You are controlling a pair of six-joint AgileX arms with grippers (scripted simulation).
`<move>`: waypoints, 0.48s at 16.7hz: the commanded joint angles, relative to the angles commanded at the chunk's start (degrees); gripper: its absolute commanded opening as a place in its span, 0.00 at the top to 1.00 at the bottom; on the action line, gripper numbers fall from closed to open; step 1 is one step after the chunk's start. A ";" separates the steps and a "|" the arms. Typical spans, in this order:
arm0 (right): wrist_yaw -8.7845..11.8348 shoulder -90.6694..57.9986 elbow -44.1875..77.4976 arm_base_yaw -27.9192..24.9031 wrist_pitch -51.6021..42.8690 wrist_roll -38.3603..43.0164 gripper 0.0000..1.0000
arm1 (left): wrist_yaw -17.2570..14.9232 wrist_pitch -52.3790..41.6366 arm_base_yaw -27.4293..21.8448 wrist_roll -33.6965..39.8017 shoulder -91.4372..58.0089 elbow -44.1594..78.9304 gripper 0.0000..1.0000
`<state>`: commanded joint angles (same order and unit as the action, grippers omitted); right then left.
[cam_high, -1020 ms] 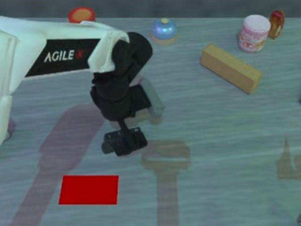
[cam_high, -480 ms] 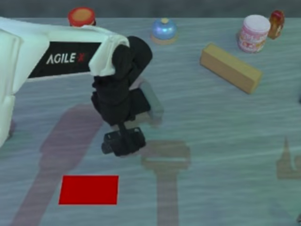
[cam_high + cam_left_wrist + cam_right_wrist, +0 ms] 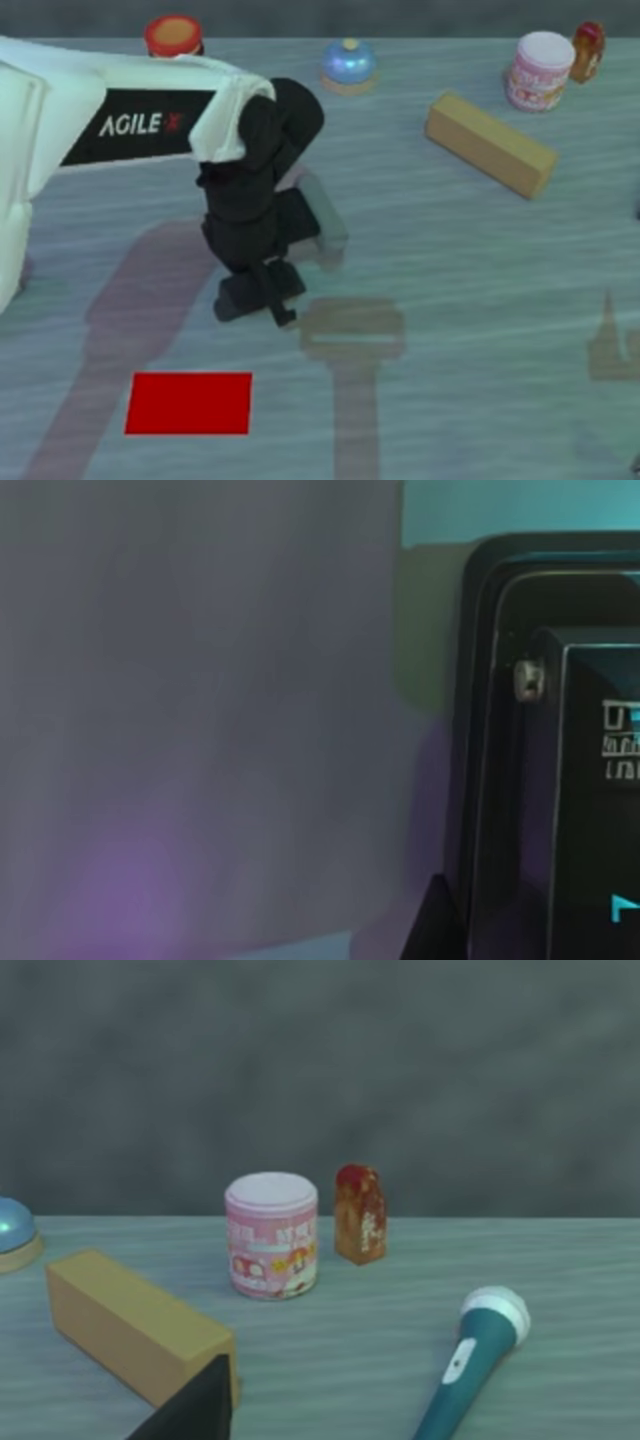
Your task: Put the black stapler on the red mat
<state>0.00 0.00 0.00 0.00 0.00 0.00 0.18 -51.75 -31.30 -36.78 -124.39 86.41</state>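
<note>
The black stapler (image 3: 243,293) is under my left gripper (image 3: 265,297), left of the table's middle. The gripper is shut on it, and one finger (image 3: 283,314) pokes out past its near side. In the left wrist view the stapler (image 3: 560,780) fills one side from very close, with a dark fingertip (image 3: 435,925) against its edge. The red mat (image 3: 188,403) lies flat near the front left, apart from the stapler and nearer the table's front edge. My right arm is parked out of the top view. One dark fingertip (image 3: 205,1405) of it shows in the right wrist view, with the tan block beside it.
A tan block (image 3: 490,145) lies at the back right. Along the back edge stand a blue bell (image 3: 349,65), a pink cup (image 3: 540,70), a red-brown stamp (image 3: 588,50) and an orange-lidded item (image 3: 173,32). A teal microphone (image 3: 475,1360) lies near the right gripper.
My left gripper has closed in on the stapler. The stapler's outline has turned and drawn slightly left and in under the wrist. The mat and the other objects have not moved.
</note>
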 joint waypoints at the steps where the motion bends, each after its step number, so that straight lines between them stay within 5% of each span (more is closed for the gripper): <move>1: 0.00 0.00 0.00 0.00 0.00 0.00 0.00 | 0.00 0.00 0.00 0.00 0.00 0.00 0.98; 8: 0.00 0.00 0.00 0.00 0.00 0.00 0.00 | 0.00 0.00 0.00 0.00 0.00 0.00 1.00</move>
<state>0.00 0.00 0.00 0.00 0.00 0.00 0.18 -51.75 -31.30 -36.78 -124.39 86.41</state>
